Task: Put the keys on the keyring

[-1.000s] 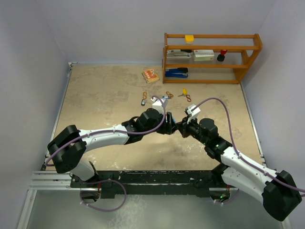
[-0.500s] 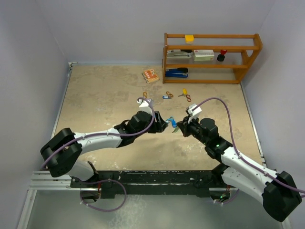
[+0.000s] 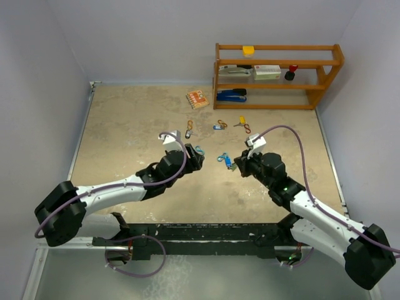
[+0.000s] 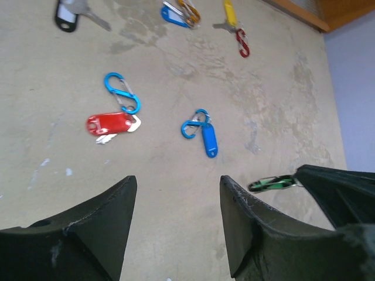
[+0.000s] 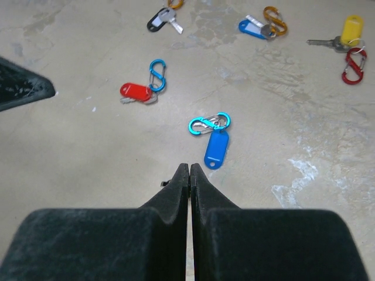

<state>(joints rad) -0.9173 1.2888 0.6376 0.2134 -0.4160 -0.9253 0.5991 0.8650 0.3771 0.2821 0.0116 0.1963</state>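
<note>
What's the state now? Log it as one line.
left gripper: open, empty | right gripper: shut on green clip | blue-tag key: on table | red-tag key: on table

left arm: drawn back leftward, away from the mid-tabletop (image 3: 125,125) meeting point
left gripper (image 3: 197,157): was tip to tip with the right gripper (image 3: 236,167), now well apart from it
blue-tagged key (image 3: 225,160): uncovered, lying between the grippers
red-tagged key (image 4: 111,124): uncovered, just beyond the left gripper
</note>
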